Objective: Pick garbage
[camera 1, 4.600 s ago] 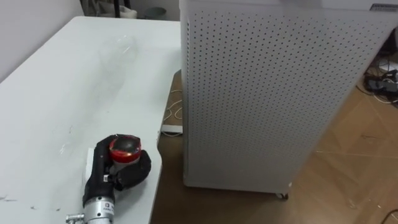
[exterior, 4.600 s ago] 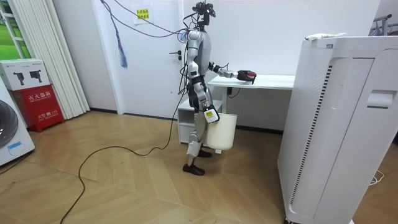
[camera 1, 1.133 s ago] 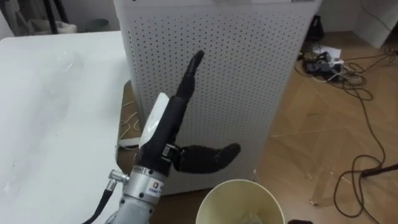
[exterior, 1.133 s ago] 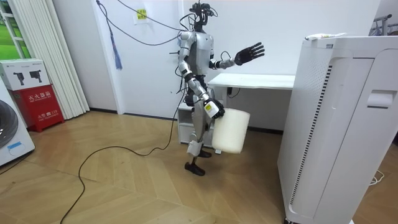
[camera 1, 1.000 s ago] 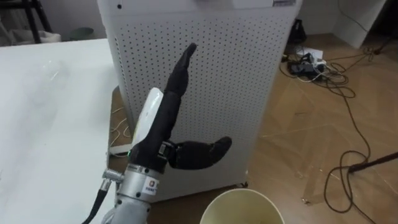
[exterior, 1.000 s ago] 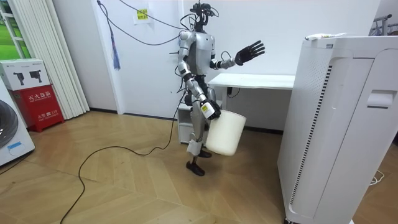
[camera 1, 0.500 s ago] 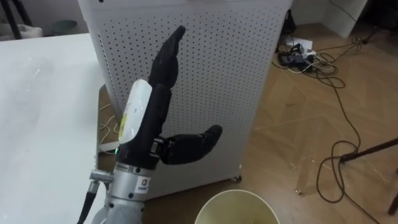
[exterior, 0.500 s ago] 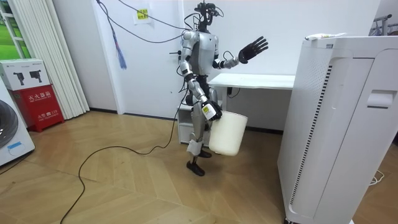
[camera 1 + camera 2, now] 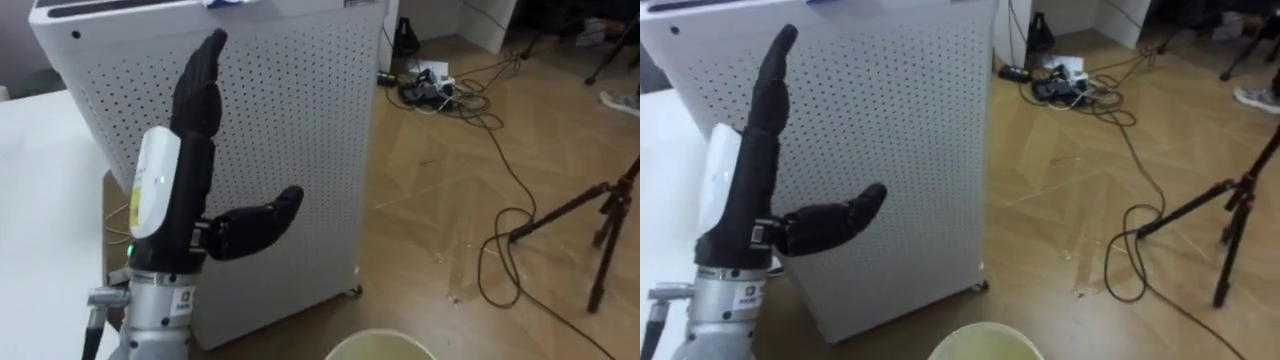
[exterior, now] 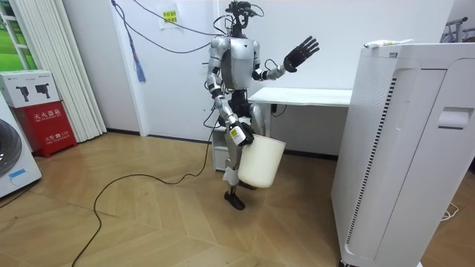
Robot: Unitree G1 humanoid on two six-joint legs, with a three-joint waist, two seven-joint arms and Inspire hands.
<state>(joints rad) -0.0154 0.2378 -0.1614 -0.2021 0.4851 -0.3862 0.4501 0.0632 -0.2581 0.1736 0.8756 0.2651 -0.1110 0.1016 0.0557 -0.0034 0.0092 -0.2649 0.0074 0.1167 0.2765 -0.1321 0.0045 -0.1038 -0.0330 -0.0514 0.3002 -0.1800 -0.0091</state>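
Note:
My left hand [image 9: 185,170] is raised upright in front of me, open, fingers straight and thumb out to the side, with nothing in it. In the room view this left hand [image 10: 300,52] is held high above the white table [image 10: 312,96]. A cream waste bin [image 10: 260,162] hangs at my hip from my right hand [image 10: 236,136], which grips its rim. The bin's rim [image 9: 380,345] just shows at the bottom of the eye views. I stand at the table's end.
A tall white perforated cabinet [image 9: 290,130] on castors stands close ahead, beside the table's edge [image 9: 40,230]. Cables [image 9: 440,85] lie on the wood floor to the right, near a dark tripod [image 9: 600,220]. A red box [image 10: 41,111] stands by the curtain.
My left hand, earlier shut on a red-topped item at the table's edge, is now open and raised. The eye views have swung right as my body turned. The bin has come into my view.

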